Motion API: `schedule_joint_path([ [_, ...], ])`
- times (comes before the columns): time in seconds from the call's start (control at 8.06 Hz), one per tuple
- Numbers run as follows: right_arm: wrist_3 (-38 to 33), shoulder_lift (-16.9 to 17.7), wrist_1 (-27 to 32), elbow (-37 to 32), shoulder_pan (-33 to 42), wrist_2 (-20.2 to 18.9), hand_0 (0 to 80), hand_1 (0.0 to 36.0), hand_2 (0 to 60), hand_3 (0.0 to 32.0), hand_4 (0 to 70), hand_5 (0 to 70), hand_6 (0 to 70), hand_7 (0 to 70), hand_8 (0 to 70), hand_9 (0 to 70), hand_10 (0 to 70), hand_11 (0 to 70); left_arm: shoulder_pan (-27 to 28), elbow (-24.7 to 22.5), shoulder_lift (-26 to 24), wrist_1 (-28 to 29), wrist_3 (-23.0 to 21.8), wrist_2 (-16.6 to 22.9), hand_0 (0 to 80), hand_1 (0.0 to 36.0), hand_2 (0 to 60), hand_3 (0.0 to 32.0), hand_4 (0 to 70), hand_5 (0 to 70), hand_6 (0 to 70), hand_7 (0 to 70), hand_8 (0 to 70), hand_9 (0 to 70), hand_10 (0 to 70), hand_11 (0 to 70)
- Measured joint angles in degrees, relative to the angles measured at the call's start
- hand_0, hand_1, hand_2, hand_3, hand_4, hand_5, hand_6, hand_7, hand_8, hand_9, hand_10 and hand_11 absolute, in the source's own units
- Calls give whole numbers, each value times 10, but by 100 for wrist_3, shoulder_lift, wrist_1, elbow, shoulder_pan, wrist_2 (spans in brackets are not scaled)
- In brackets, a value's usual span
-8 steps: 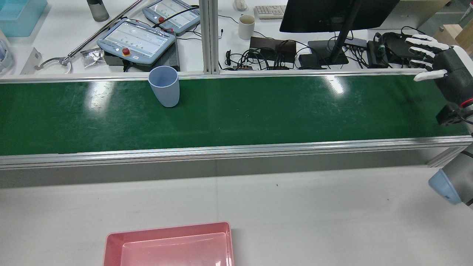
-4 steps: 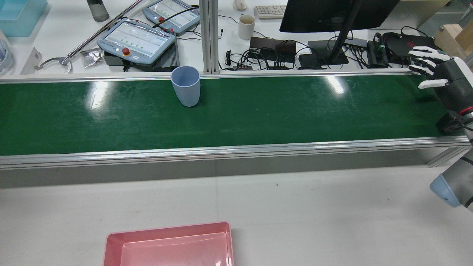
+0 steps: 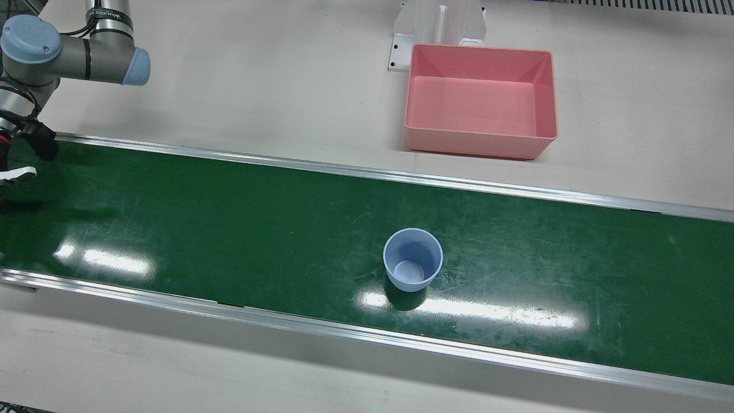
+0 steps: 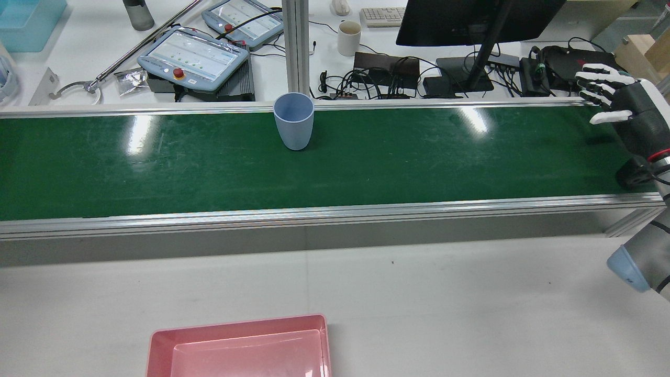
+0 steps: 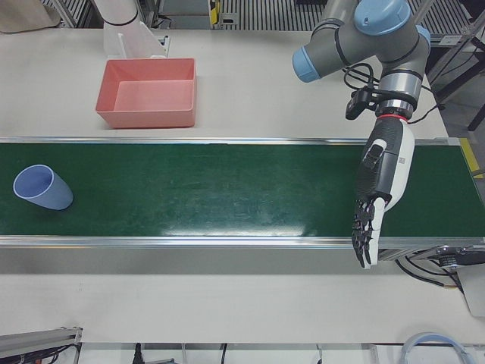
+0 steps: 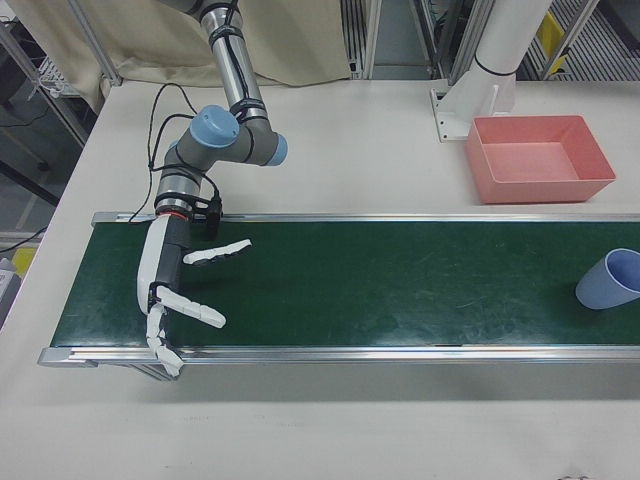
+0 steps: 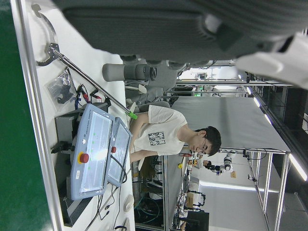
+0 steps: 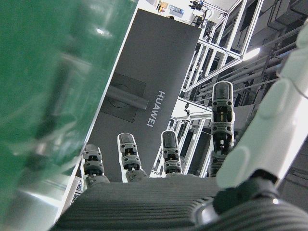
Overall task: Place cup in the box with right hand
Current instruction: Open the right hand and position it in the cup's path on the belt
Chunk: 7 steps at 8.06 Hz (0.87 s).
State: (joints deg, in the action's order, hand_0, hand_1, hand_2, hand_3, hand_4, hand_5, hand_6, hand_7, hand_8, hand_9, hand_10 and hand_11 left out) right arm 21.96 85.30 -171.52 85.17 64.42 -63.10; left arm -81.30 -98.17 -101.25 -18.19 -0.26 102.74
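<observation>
A pale blue cup (image 4: 294, 121) stands upright on the green conveyor belt (image 4: 366, 157), near its far rail in the rear view; it also shows in the front view (image 3: 413, 261), the left-front view (image 5: 42, 187) and the right-front view (image 6: 610, 280). My right hand (image 4: 615, 102) is open with fingers spread over the belt's right end, far from the cup; it also shows in the right-front view (image 6: 175, 290). My left hand (image 5: 375, 197) is open and empty, held nearly level over the belt's other end. The empty pink box (image 4: 235, 322) sits on the white table (image 3: 476, 143).
Aluminium rails (image 4: 335, 212) border the belt on both sides. Beyond the far rail is a desk with teach pendants (image 4: 193, 55), a monitor (image 4: 471, 21), a white mug (image 4: 349, 37) and cables. A white pedestal (image 3: 438, 23) stands behind the box.
The cup has travelled along the belt toward my right hand, to the right in the rear view. My right hand has dropped lower and drawn back slightly, still open.
</observation>
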Motion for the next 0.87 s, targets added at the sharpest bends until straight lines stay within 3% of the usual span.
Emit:
schedule_joint_path([
  [0.37,38,-29,-698,323,0,3,497,28,0,320,333,45,30,306,125,150,54,82,0,0,0,0,0,0,0,0,0,0,0,0,0,0,0,0,0,0],
  [0.87,150,-126,-1001,480,-70,6,501,32,0,316,334,48,32,309,127,151,63,95,0,0,0,0,0,0,0,0,0,0,0,0,0,0,0,0,0,0],
])
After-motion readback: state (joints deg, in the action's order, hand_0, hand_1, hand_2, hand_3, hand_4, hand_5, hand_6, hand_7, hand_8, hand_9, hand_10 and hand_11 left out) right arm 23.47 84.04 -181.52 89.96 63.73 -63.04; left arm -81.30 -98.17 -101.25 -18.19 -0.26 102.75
